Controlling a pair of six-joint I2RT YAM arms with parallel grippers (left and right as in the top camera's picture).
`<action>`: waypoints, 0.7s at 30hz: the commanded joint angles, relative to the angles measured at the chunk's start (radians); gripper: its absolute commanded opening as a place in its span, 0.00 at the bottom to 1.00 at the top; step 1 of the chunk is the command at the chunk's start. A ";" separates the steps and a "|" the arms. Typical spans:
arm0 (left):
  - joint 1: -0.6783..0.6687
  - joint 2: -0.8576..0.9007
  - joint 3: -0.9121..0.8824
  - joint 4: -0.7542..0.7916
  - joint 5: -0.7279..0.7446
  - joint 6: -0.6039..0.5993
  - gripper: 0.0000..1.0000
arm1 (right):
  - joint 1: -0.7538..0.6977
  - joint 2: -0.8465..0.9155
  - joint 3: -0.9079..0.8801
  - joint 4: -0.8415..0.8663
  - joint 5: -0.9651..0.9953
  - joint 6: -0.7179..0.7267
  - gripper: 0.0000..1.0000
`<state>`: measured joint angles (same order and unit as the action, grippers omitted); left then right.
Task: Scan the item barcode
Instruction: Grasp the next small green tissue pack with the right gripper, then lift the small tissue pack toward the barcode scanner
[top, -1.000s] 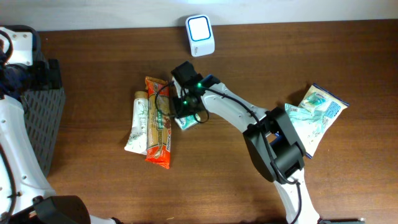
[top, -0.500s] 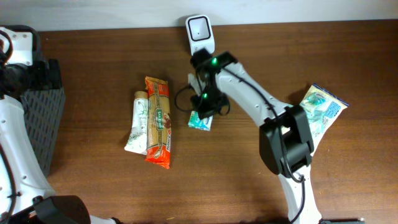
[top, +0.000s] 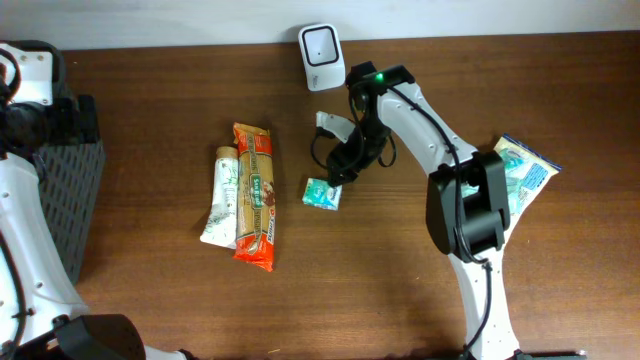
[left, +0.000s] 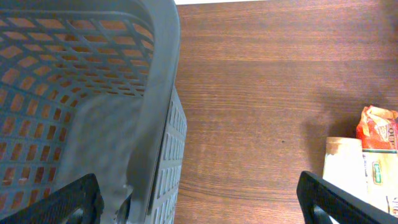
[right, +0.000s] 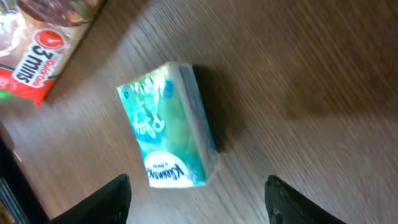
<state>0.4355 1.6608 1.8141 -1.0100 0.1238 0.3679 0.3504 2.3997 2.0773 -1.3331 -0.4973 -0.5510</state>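
Observation:
The item, a small teal tissue packet (top: 322, 193), lies flat on the brown table, in front of the white barcode scanner (top: 321, 45) at the back edge. My right gripper (top: 347, 163) hovers just right of and behind the packet, open, holding nothing. In the right wrist view the packet (right: 168, 127) lies free on the wood, just ahead of my right gripper (right: 196, 205), whose two dark fingertips stand wide apart. Far to the left, my left gripper (left: 199, 202) is open and empty, hanging over the rim of the grey basket (left: 81, 93).
A white tube (top: 222, 195) and an orange-red snack pack (top: 256, 195) lie side by side left of the packet. More teal-and-white packs (top: 510, 180) sit at the right. The grey basket (top: 60, 190) stands at the table's left edge.
My right gripper carried the teal packet rightward away from the snack pack, set it on the table, opened and drew back toward the scanner. The left arm has not moved.

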 joint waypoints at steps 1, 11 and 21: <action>0.006 0.000 0.004 -0.001 0.008 0.016 0.99 | 0.003 0.048 -0.005 0.015 -0.053 -0.040 0.67; 0.006 0.000 0.004 -0.001 0.008 0.016 0.99 | 0.004 0.081 -0.108 0.047 -0.129 -0.040 0.40; 0.006 0.000 0.004 -0.001 0.008 0.016 0.99 | -0.046 -0.012 -0.040 -0.094 -0.478 0.194 0.04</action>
<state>0.4355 1.6608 1.8141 -1.0100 0.1238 0.3679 0.3424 2.4638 1.9751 -1.3743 -0.7494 -0.3916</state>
